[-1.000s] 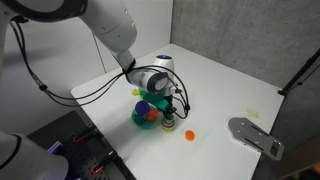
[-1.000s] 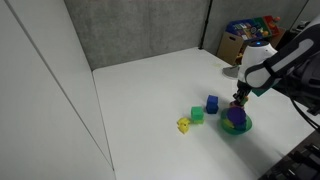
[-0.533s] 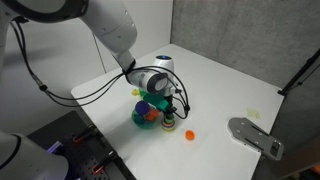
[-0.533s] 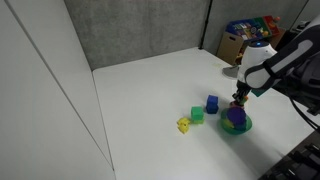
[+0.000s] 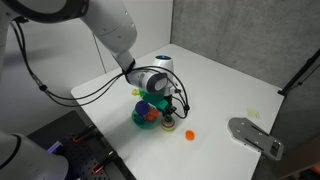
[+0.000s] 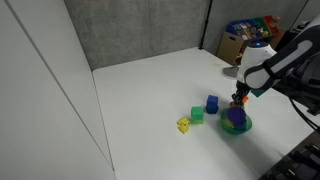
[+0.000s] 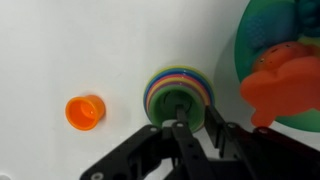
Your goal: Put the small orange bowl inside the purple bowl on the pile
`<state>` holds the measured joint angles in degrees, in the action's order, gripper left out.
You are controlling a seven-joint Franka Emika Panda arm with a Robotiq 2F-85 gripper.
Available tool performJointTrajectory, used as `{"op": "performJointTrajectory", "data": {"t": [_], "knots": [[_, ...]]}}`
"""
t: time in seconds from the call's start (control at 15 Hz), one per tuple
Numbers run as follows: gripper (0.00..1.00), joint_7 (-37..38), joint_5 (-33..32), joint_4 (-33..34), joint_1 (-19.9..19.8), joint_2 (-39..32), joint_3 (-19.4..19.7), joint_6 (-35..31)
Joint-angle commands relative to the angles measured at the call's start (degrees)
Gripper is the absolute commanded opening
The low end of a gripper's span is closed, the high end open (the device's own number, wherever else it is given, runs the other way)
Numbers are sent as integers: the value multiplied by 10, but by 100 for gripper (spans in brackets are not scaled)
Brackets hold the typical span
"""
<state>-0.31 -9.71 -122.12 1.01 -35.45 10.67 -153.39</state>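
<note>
The small orange bowl (image 7: 84, 112) sits alone on the white table, left of the pile; it also shows in an exterior view (image 5: 189, 134). The pile is a stack of nested striped bowls (image 7: 178, 92) with a green inside and a yellow outside (image 6: 234, 118). My gripper (image 7: 197, 122) comes straight down on the pile, one finger inside the top bowl and the other outside its near rim, the jaws narrowly apart with the rim between them. It also shows in both exterior views (image 5: 168, 113) (image 6: 238, 100).
A larger teal bowl (image 7: 255, 30) holding an orange piece (image 7: 290, 82) stands right beside the pile. Blue (image 6: 212, 104), green (image 6: 197, 114) and yellow (image 6: 184, 125) blocks lie nearby. A grey plate (image 5: 255, 136) sits toward the table edge.
</note>
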Motion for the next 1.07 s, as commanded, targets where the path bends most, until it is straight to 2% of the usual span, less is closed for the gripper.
{"op": "performJointTrajectory", "data": {"t": [0.0,0.33,0.4,0.67,1.0], "knots": [[58,4,-10,-12,-6,14,-2,-8],[97,10,-9,-20,-4,37,1,2],[100,9,-9,-22,-4,45,1,9],[100,6,0,-38,-12,92,-6,38],[100,-25,48,-62,-42,175,-43,126]]}}
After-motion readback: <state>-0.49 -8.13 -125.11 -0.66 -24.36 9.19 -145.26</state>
